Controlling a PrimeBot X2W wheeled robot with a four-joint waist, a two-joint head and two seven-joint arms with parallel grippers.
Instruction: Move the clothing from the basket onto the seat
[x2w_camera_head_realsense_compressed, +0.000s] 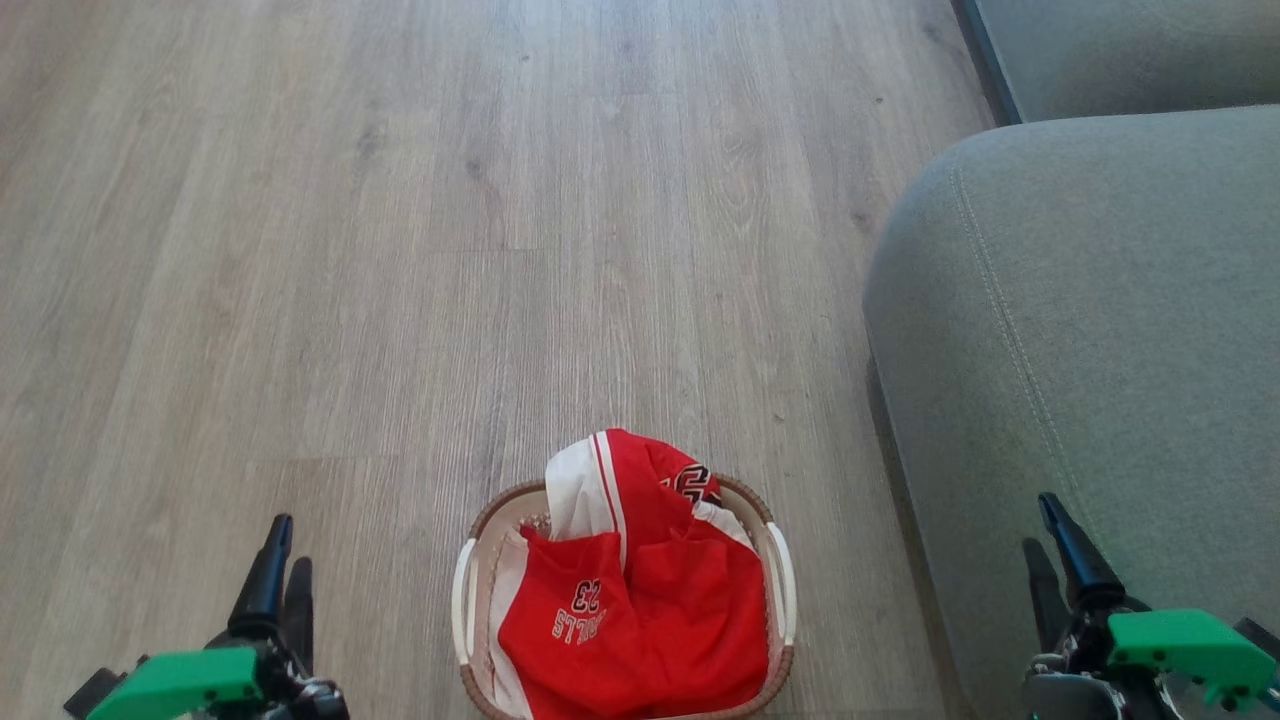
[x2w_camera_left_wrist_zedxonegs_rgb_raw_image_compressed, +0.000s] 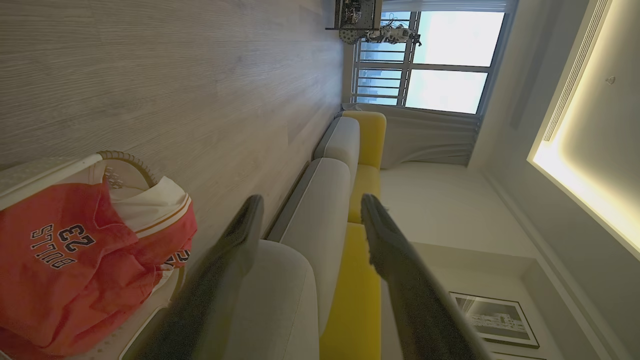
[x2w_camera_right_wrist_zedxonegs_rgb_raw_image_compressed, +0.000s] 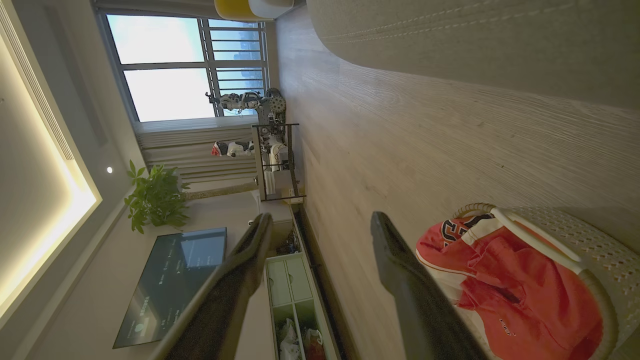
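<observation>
Lettering in black and white on the red clothing (x2w_camera_head_realsense_compressed: 640, 600) reads BULLS 23, with a black-red emblem near its far edge. The clothing lies heaped in the basket (x2w_camera_head_realsense_compressed: 463, 600), which stands on the wooden floor (x2w_camera_head_realsense_compressed: 400, 250) just left of the grey seat (x2w_camera_head_realsense_compressed: 1100, 350). The left gripper (x2w_camera_head_realsense_compressed: 290, 545) and right gripper (x2w_camera_head_realsense_compressed: 1040, 522) flank the basket, fingers spread apart, holding nothing; the right one overlaps the seat's near edge.

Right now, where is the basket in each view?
Head view: basket at bottom centre.
Left wrist view: basket at lower left.
Right wrist view: basket at lower right.
Shared landmark: the grey seat: right side in head view, bottom centre in left wrist view, top in right wrist view.
</observation>
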